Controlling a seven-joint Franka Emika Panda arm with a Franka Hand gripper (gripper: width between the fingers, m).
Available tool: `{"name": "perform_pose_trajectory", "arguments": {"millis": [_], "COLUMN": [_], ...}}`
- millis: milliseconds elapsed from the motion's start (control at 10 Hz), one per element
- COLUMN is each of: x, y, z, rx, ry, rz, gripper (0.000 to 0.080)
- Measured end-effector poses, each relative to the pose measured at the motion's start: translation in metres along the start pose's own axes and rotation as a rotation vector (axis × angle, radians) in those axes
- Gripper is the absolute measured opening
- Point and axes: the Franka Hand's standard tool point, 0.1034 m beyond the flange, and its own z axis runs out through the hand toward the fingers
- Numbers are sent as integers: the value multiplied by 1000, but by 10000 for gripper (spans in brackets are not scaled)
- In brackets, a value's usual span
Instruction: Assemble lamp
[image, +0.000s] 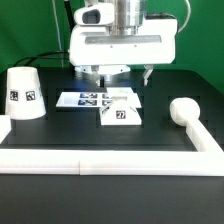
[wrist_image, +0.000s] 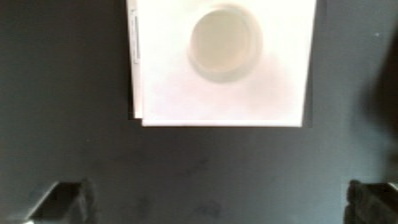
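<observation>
On the exterior view's left stands one shade, wide end down and well apart from the rest. Next comes the marker board, then one base touching it, its socket facing up, I judge to receive the bulb. My gripper hangs above it, fingers spread, holding nothing. One bulb lies rightmost, near the rail.

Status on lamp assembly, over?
Pincer open, empty, above base block. Shade and bulb loose, apart from it. Nothing between pincer and block.
</observation>
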Motion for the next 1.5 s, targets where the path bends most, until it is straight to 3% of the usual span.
{"name": "perform_pose_trajectory", "arguments": {"millis": [300,500,1000,1100,1200,1500], "x": [-29,-38,-40,-38,-35,-35], "y": [3,1,2,1,1,1], "z": [17,24,35,34,32,33], "rx": [-2,-2,1,1,2,2], "ry": [13,6,-10,-8,-11,-12], "rz": [-48,-54,-57,-57,-56,-60], "gripper": [699,699,699,575,534,534]}}
